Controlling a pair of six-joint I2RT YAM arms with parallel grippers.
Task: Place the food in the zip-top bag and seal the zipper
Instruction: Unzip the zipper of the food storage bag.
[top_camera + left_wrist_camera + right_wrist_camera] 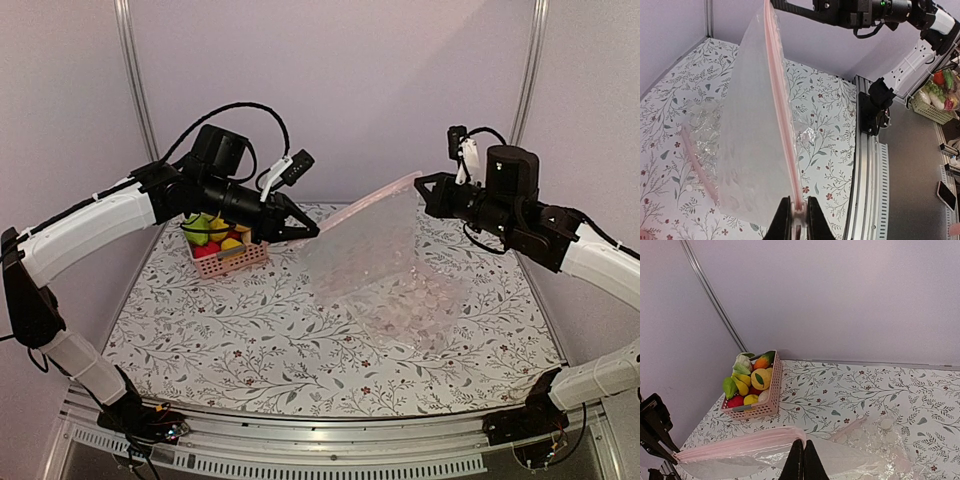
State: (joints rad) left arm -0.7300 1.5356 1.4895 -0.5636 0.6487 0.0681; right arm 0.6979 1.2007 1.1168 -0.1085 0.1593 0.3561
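The zip-top bag [375, 245] hangs in the air between my two grippers, clear and smooth. Its pale pink zipper [360, 207] runs along the top edge. My left gripper [305, 232] is shut on the zipper's left end; this shows close up in the left wrist view [799, 216], with the zipper [782, 110] stretching away. My right gripper [420, 186] is shut on the zipper's right end, which curls at the fingertips [803, 452]. The food [215, 232] lies in a pink basket at the back left, apart from the bag; it also shows in the right wrist view [752, 380].
The pink slatted basket [238, 262] stands at the table's back left. A larger crinkled clear bag [420, 310] lies flat on the table under the held bag, with its own pink strip [697, 167]. Another basket of toy food [937, 97] stands off the table.
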